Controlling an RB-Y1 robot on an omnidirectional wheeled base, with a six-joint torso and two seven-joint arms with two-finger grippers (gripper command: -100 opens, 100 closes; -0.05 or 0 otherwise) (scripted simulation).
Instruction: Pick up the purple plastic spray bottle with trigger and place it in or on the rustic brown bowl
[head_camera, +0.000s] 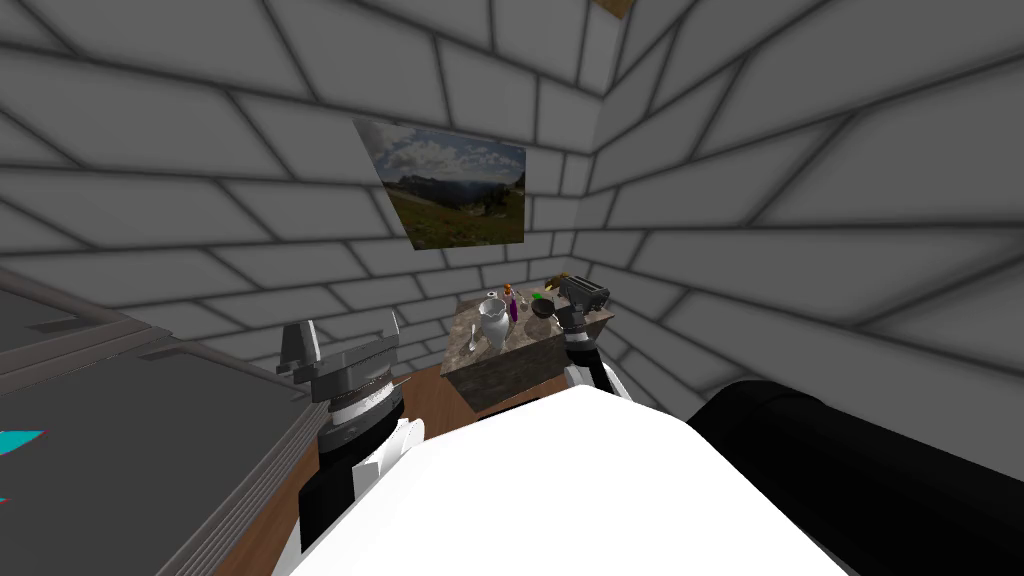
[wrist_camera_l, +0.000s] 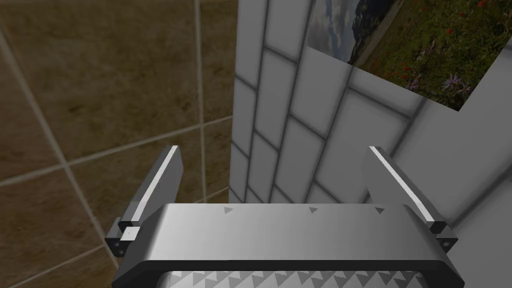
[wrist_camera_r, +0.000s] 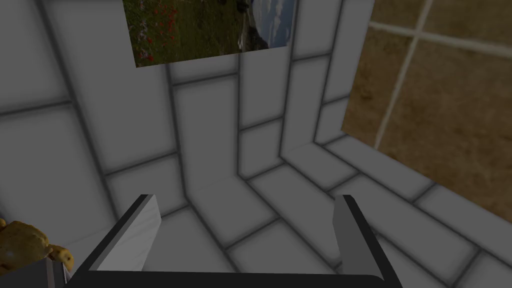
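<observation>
A small stone-topped table stands in the corner of the tiled walls. On it the purple spray bottle stands upright, small, just behind a white pitcher. A dark bowl sits to the right of the bottle. My right gripper hovers at the table's right end, beside the bowl, open and holding nothing. My left gripper is raised left of the table, well away from it, open and holding nothing.
A green item and a brown item lie at the table's back; a yellow-brown lump shows by my right gripper. A grey fridge stands along the left and a black bulk lies at the right. Wooden floor lies before the table.
</observation>
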